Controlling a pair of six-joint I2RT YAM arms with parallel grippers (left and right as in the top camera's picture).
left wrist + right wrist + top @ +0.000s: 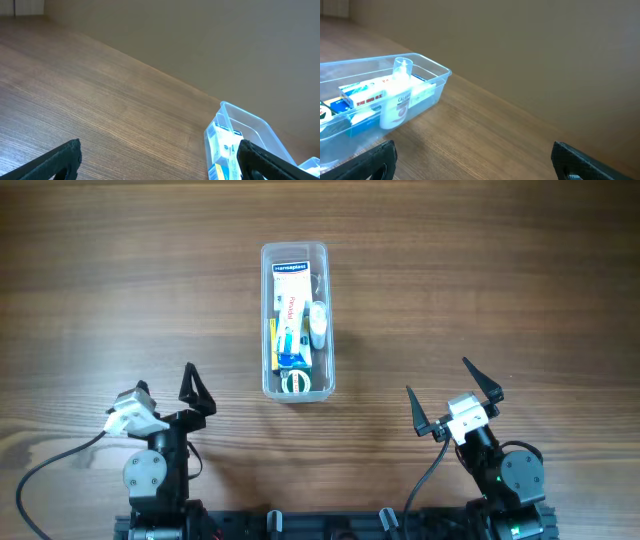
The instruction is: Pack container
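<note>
Tabletop point(480, 280) of wood grain fills my overhead feed, with the clear container point(295, 251) sitting near its middle, well ahead of both arms. My left gripper point(159, 145) and right gripper point(474, 146) both hang spread wide and empty, while small boxes point(290, 285) and a white bottle point(317, 326) lie inside the container.
</note>
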